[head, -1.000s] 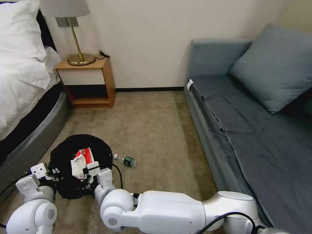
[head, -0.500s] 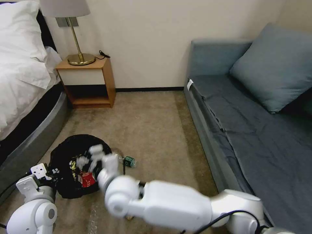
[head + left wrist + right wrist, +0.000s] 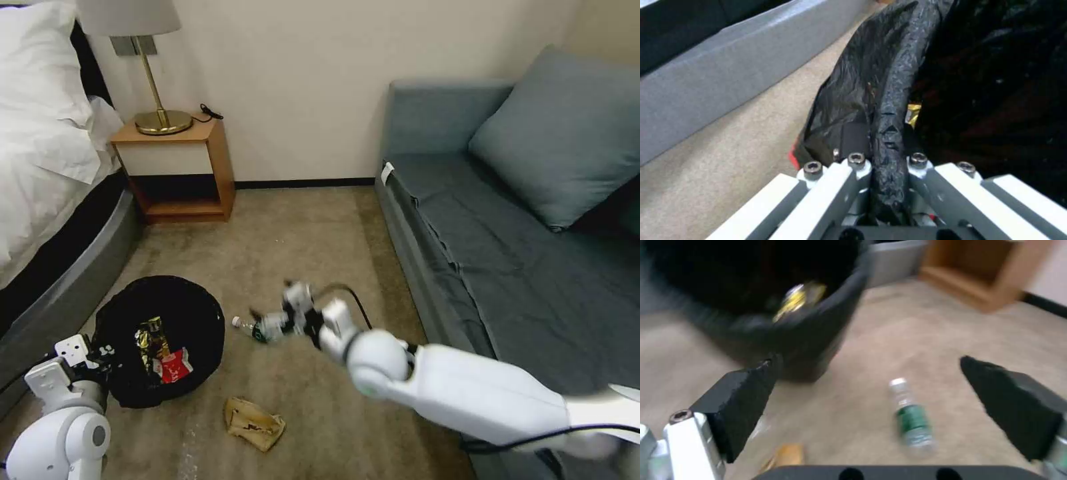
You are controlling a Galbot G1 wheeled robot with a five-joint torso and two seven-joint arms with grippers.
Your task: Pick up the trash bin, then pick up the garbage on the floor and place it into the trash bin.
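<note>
The trash bin [image 3: 160, 313] with its black liner is held up off the carpet at lower left. My left gripper [image 3: 93, 352] is shut on its near rim; in the left wrist view the left gripper [image 3: 887, 163] pinches the liner's rim [image 3: 900, 83]. A yellow-black wrapper [image 3: 151, 335] and a red-and-white packet [image 3: 175, 365] lie inside. My right gripper [image 3: 272, 321] is open and moving fast, well above the clear bottle with a green label [image 3: 245, 326]. In the right wrist view the bottle [image 3: 910, 416] lies on the floor below the spread fingers [image 3: 740, 393]. A tan paper bag [image 3: 252, 420] lies in front of the bin.
A grey sofa [image 3: 507, 253] runs along the right, and the bed's grey base [image 3: 60, 280] along the left. A wooden nightstand [image 3: 177, 167] with a lamp stands at the back wall. Open carpet [image 3: 313, 240] lies between them.
My right arm has swung from over the bin to the bottle on its right. The red-and-white packet it held now lies in the bin. The tan bag is uncovered.
</note>
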